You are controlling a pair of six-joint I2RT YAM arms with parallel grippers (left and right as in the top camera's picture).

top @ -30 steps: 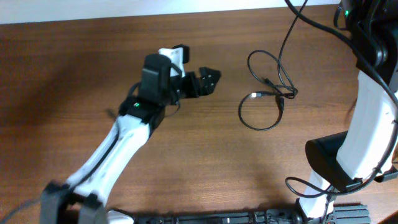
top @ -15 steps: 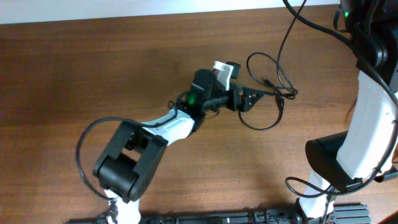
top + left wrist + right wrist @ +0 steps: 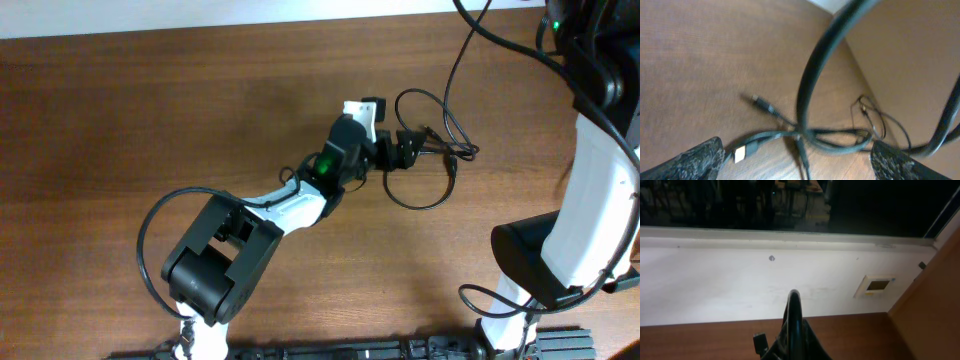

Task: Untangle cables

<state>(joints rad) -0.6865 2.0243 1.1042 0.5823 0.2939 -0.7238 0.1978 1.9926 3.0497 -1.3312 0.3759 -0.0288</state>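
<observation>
Overhead shows left gripper, jaws wide, now reached onto the cables; right gripper pinched closed.

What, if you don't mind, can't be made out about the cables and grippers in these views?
- Overhead: the left gripper covers the left side of the cable loop; contact unclear.
- Left wrist: blur and a thick out-of-focus loop hide how the strands overlap.
- Right wrist: the right gripper is cut off by the bottom edge.
</observation>
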